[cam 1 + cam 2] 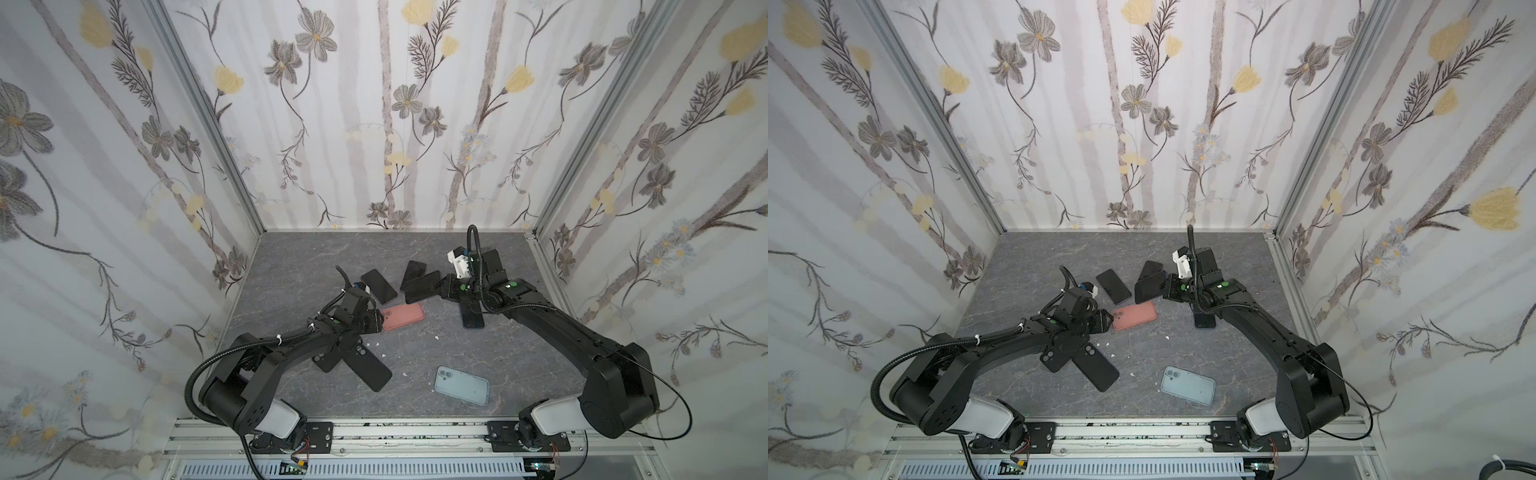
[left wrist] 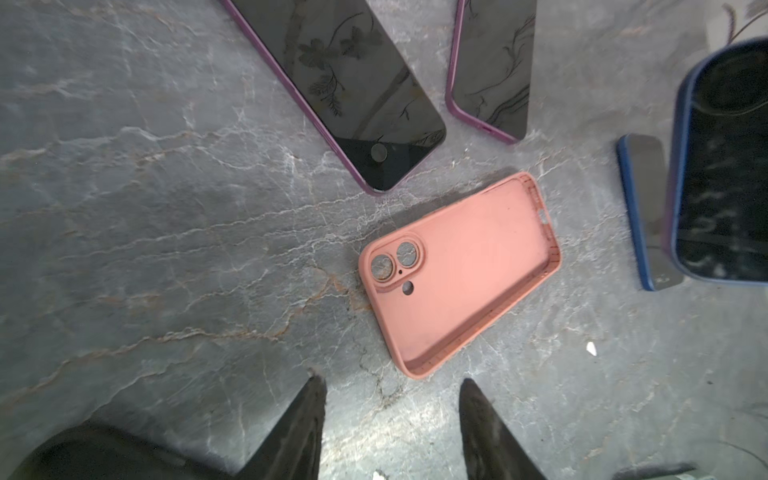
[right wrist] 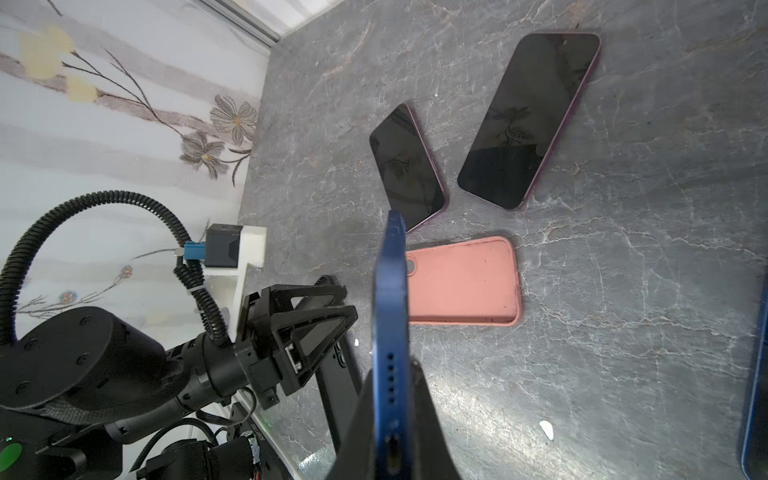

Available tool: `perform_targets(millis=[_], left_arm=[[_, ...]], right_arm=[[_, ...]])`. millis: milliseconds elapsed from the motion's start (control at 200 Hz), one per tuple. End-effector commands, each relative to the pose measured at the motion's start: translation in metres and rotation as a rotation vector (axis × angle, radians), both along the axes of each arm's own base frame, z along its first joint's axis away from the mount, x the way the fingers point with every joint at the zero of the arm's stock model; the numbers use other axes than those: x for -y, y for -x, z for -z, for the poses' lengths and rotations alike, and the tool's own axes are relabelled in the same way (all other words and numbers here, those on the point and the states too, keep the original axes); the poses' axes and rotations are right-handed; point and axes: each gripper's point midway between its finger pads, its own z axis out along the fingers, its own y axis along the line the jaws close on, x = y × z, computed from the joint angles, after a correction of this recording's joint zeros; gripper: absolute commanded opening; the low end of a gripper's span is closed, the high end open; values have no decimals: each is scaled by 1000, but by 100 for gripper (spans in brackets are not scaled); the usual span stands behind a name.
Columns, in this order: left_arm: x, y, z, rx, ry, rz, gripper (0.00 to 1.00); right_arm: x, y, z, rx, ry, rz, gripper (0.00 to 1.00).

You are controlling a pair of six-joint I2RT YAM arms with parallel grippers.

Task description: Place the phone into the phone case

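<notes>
Right wrist view: the right gripper [image 3: 392, 376] has its fingers pressed on the bottom end of a blue phone [image 3: 390, 299]. The phone shows its thin edge and is lifted off the tabletop [image 3: 623, 332].
Case: the pink phone case [image 1: 403, 316] lies flat near the middle of the tabletop, open side up and empty. Its long axis runs almost along the front edge, with the camera holes at the end toward the left arm.
Left arm: the left gripper [image 2: 392, 384] has its fingers spread with nothing between them. The tips hover just beside the camera-hole corner of the case, and I see no contact.
Key relation: the held phone hangs toward the right arm from the case, near it. Whether any part is already above the case, I cannot tell. The left gripper is the nearer one to the case.
Step, as I judge: the phone is being brought to the case, with the left arm placed to steady it.
Next move needs: the phone turned flat, its long axis matched to the case, and its camera end toward the holes.
Risk: the light case can slide if one corner is pressed first.
Other things: a purple-rimmed phone [image 3: 530, 120] toward the back edge and a pale blue case [image 1: 461, 385] near the front edge.
</notes>
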Motion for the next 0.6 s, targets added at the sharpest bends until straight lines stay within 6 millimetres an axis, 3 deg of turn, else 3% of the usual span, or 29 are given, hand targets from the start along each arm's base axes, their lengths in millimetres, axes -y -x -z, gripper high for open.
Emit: perform_targets(millis=[0,325,595], left_arm=[[-3,-13,11,17,-83,-10,44],[6,-13,34,-3,-146,50,17],[14,-9,45,-20,-188,85,16]], right_arm=[[-3,-1,-4,25,2,-31,0],[4,11,15,-15,28,-31,0],[9,23,22,-32,21,-25,0]])
